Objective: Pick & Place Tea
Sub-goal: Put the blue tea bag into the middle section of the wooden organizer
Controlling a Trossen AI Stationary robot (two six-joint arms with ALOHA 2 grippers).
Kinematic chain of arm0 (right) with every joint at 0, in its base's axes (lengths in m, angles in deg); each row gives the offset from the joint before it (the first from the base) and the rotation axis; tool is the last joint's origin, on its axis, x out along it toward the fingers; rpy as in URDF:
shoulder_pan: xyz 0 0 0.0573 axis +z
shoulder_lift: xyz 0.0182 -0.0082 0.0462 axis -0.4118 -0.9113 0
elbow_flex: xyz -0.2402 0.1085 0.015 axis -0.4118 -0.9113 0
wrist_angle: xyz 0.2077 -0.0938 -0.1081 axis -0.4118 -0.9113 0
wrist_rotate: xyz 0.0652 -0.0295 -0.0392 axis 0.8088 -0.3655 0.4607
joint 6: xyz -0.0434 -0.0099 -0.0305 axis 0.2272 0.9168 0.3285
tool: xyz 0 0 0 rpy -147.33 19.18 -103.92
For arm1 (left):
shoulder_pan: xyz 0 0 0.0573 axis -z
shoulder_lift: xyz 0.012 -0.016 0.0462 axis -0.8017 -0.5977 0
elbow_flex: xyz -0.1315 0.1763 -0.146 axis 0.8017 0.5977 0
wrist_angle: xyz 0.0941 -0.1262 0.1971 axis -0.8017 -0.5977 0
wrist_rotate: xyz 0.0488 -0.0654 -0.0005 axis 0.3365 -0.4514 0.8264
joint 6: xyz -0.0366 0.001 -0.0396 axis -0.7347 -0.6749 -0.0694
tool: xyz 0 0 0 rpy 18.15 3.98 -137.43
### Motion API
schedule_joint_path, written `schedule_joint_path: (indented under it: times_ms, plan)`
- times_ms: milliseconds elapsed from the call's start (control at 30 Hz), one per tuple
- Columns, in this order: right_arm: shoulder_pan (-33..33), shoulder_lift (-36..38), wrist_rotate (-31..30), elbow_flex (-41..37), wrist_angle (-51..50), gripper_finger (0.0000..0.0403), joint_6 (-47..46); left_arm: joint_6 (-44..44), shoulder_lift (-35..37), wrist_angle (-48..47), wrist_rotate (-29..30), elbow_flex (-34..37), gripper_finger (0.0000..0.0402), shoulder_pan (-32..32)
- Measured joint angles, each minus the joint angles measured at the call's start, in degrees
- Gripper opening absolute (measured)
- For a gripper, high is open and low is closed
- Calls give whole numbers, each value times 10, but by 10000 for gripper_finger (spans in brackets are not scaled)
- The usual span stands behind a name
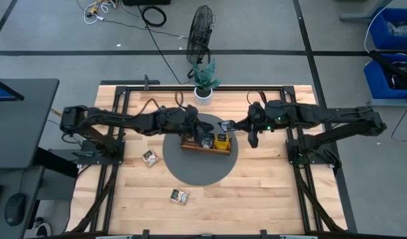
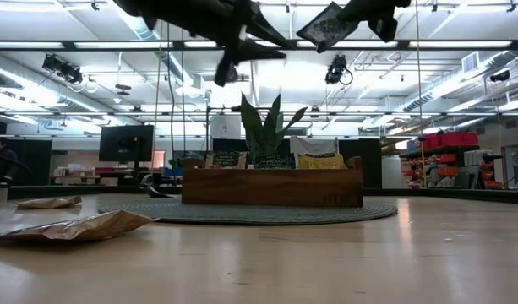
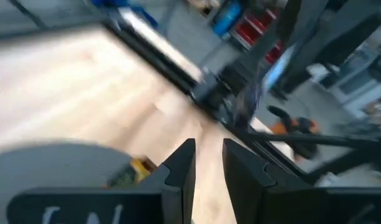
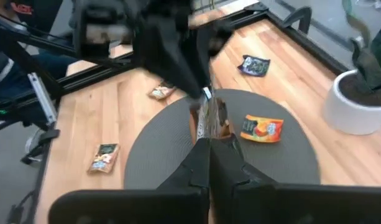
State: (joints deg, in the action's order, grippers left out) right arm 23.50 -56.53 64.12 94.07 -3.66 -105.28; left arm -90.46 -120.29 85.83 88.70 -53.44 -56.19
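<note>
You're mid-carry: the right gripper (image 1: 226, 126) is clamping a dark sachet (image 2: 328, 26) above the tray (image 2: 271, 187); left gripper (image 3: 207, 163) is hanging released. Next, line it up over a free slot.

2 dark jointed arms, black cables, green indicator light
</note>
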Motion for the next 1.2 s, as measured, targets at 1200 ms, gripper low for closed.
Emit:
schedule_joint_path:
  times_ms: [1200]
  plan:
    - [-69,-435,143,404,-306,0,188,155,400,-368,138,0,85,-26]
